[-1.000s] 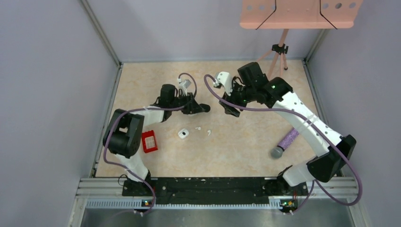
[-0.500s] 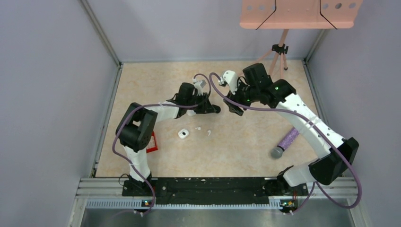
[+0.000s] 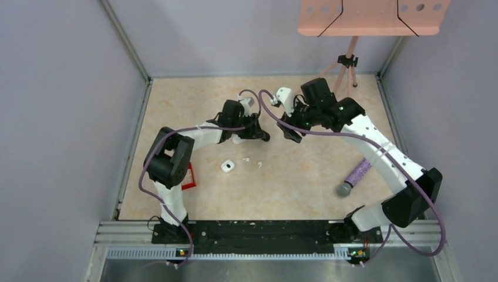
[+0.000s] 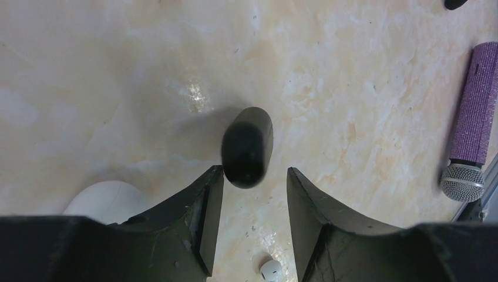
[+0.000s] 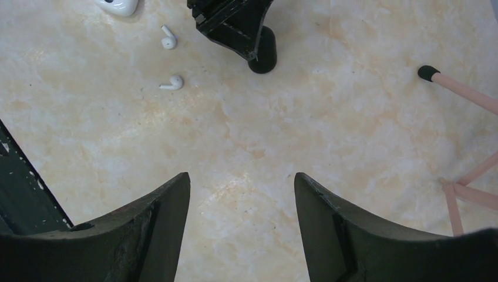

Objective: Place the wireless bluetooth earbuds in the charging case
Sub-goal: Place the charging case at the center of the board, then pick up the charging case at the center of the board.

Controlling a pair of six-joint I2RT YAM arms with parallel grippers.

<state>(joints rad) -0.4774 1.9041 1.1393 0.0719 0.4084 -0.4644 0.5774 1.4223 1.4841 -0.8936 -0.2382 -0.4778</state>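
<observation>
A black oval charging case point(image 4: 248, 147) lies on the table; its near end sits just between the fingertips of my left gripper point(image 4: 252, 170), which is open, with a clear gap at the right finger. From above, the black case point(image 3: 265, 136) shows at the tip of the left gripper point(image 3: 261, 133). A white charging case point(image 3: 227, 166) lies open nearer the arms, with two white earbuds point(image 3: 246, 158) point(image 3: 259, 165) beside it. One of these earbuds shows under the left jaws. My right gripper point(image 5: 242, 175) hangs open and empty above bare table, to the right of the black case.
A white rounded thing point(image 4: 106, 200) lies partly hidden behind the left finger. A purple microphone point(image 3: 355, 175) lies at the right, a red box point(image 3: 187, 175) by the left arm's base. A pink tripod point(image 3: 347, 64) stands at the back right.
The left arm swung right with the black case in its shut jaws. The jaws have now parted and the case lies on the table. The right gripper shifted slightly.
</observation>
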